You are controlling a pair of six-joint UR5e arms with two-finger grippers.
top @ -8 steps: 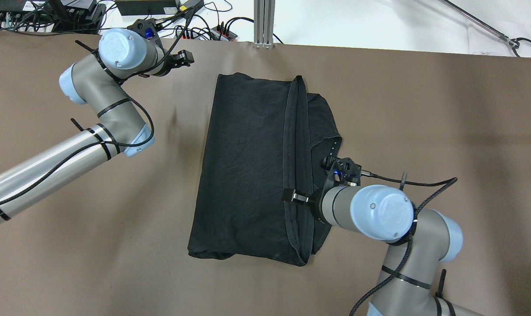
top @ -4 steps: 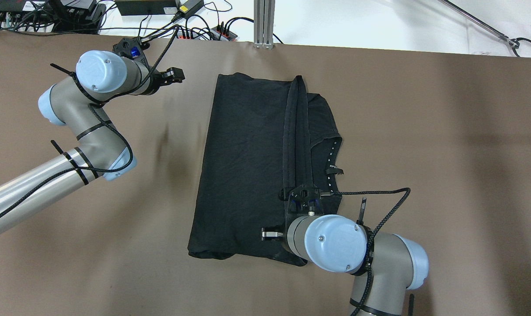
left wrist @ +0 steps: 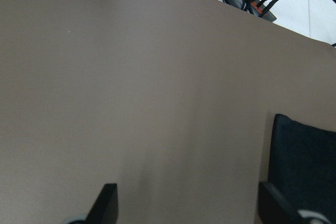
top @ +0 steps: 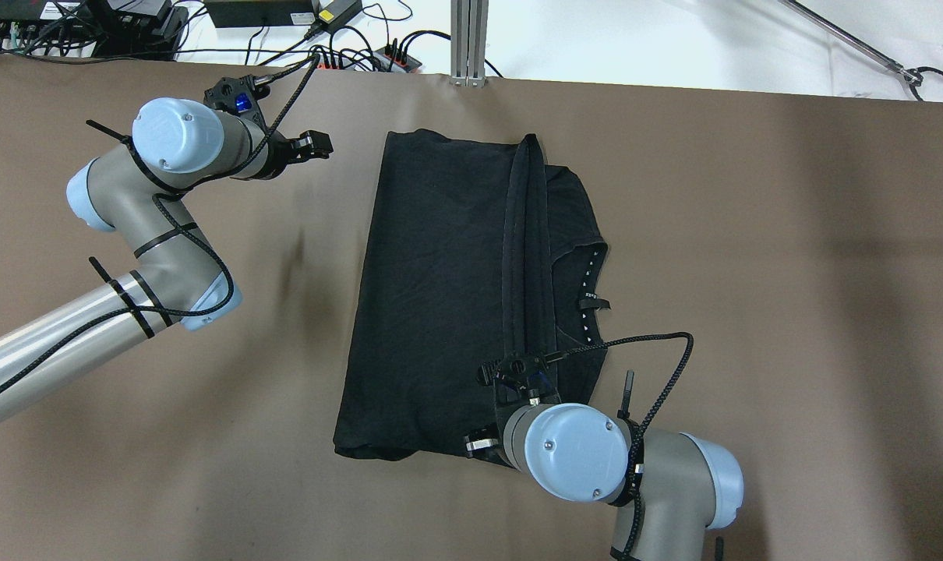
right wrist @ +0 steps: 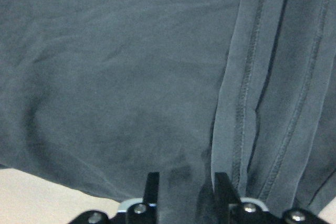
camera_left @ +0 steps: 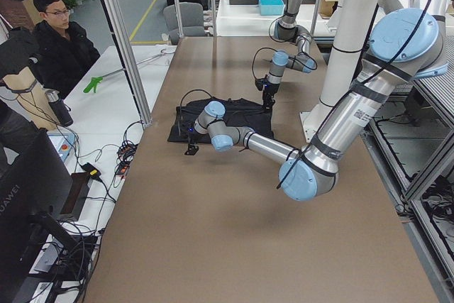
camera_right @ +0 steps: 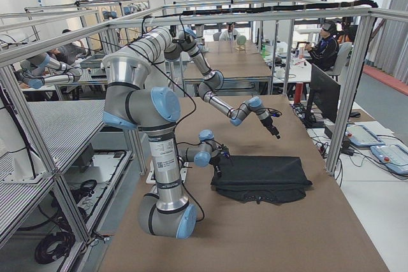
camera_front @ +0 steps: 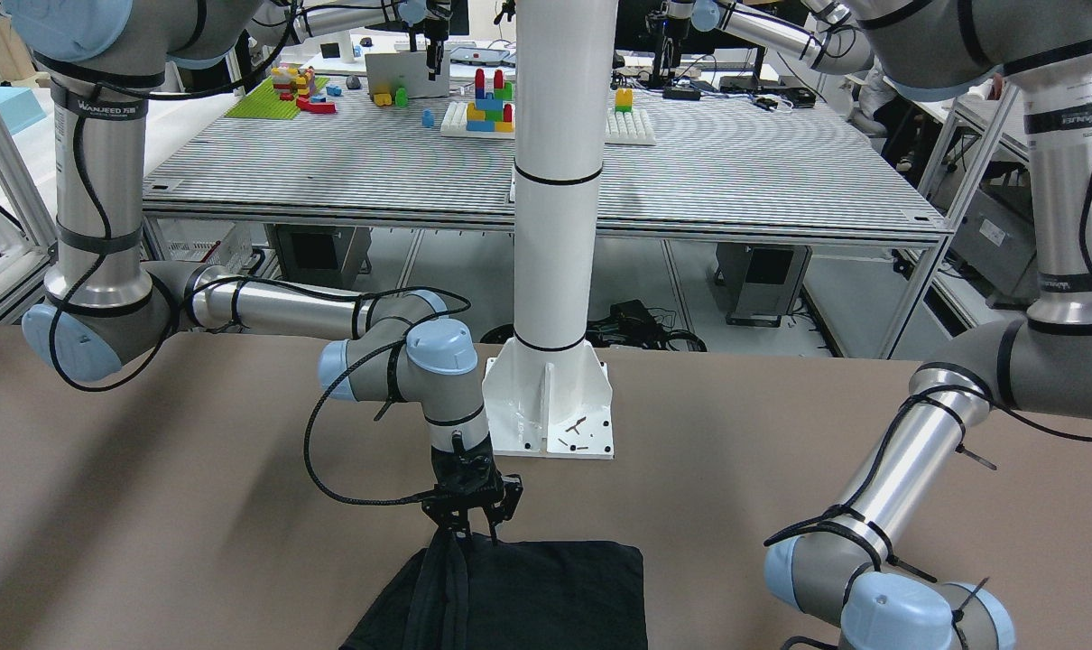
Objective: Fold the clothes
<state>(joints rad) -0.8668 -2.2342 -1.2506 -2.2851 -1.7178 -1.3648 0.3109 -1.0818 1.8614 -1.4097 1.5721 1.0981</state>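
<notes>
The clothes [top: 440, 273] are one black garment, folded into a long block mid-table, with a double hem strip [top: 528, 257] running down its right part. My right gripper [top: 479, 446] stands at the garment's near edge, beside that strip. In the right wrist view its fingers [right wrist: 152, 187] stand part open above the fabric, with nothing pinched between them. My left gripper [top: 319, 144] hovers open over bare table, left of the garment's far-left corner [left wrist: 310, 171], apart from it. Facing the robot, the right gripper [camera_front: 474, 533] hovers just above the cloth [camera_front: 555, 596].
The white pillar's base [camera_front: 550, 406] stands just behind the garment on the robot's side. Cables and power strips [top: 347, 47] lie past the table's far edge. A person [camera_left: 60, 40] sits beyond that edge. Brown table surface [top: 752, 273] lies bare on both sides.
My right gripper moved from the middle of the hem strip down to the garment's near edge. My left arm drew back a little. The garment kept its shape.
</notes>
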